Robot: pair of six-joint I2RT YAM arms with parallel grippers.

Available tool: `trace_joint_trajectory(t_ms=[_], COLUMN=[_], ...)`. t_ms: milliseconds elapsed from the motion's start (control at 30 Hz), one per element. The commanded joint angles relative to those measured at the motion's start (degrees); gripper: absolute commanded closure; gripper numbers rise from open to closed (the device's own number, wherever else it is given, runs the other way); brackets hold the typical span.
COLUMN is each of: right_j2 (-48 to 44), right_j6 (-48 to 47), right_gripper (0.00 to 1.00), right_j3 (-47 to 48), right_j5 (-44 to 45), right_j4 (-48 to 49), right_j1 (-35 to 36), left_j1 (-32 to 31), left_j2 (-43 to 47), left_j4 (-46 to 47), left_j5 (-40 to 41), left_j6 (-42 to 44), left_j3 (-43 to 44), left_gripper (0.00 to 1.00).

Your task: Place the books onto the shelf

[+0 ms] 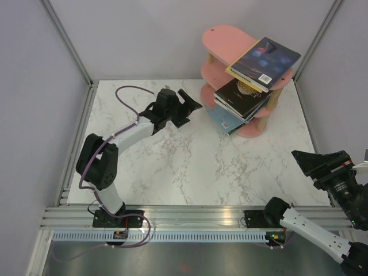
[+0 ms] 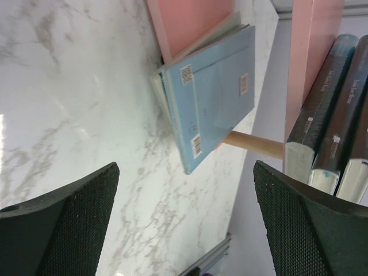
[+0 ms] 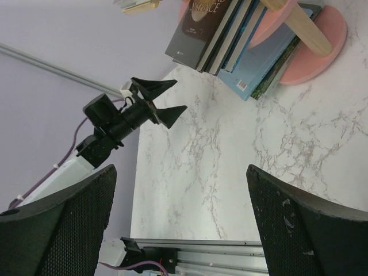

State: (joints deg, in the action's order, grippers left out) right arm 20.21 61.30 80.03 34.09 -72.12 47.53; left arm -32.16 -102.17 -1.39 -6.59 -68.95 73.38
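Shelving tally: all the books [image 1: 236, 106] in view sit on the shelf [image 1: 221, 40], at 1 o'clock on the counter [image 1: 172, 167]; none lies loose on the marble.
Top tier: a dark blue book [image 1: 267, 57] lies flat on a yellow book [image 1: 247, 79], both jutting past the pink board toward 3 o'clock.
Middle tier: a black book [image 1: 241, 92] with gold lettering caps a slanted stack.
Bottom tier: a light blue book [image 1: 221, 118] and a green book [image 3: 271, 85] under it poke out toward 7 o'clock.
Left to do: apparently nothing to fetch; at most squaring up the overhanging piles, the top pair looking likeliest to slip.
Left tool [image 1: 193, 112]: fingers spread wide, empty, just off the shelf at its 9 o'clock.
Right tool [image 1: 305, 165]: fingers spread wide, empty, at 4 o'clock by the counter's near corner.
Surface: glossy white marble pattern with grey veins.
Room: pale lilac walls [image 1: 34, 86] on three sides; a metal rail [image 1: 184, 217] runs along 6 o'clock.
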Motion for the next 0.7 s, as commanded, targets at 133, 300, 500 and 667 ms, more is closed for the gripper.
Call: trace_joint_trajectory(t_ms=[133, 300, 500, 667], right_j2=[2.6, 5.9, 11.9, 15.5], right_j6=[-7.2, -10.7, -14.2, -15.1], right_gripper=[0.04, 0.04, 0.06, 0.06], right_j3=[-4.8, -6.1, -5.8, -4.6], right_j5=[-5.9, -9.4, -13.3, -14.2], right_j4=[9.0, 13.2, 15.8, 16.7], right_j1=[0.5, 0.5, 0.5, 0.5], left_j1=[3.4, 5.5, 7.4, 8.8], left_j2=[17.1, 27.1, 36.8, 41.8], left_j4=[-18.1, -23.2, -1.9, 18.5], left_j5=[9.0, 22.6, 35.2, 35.3], left_j6=[25.1, 39.0, 52.4, 61.3], left_j3=[-1.9, -8.9, -33.9, -48.8], left_gripper=[0.0, 0.0, 0.02, 0.0])
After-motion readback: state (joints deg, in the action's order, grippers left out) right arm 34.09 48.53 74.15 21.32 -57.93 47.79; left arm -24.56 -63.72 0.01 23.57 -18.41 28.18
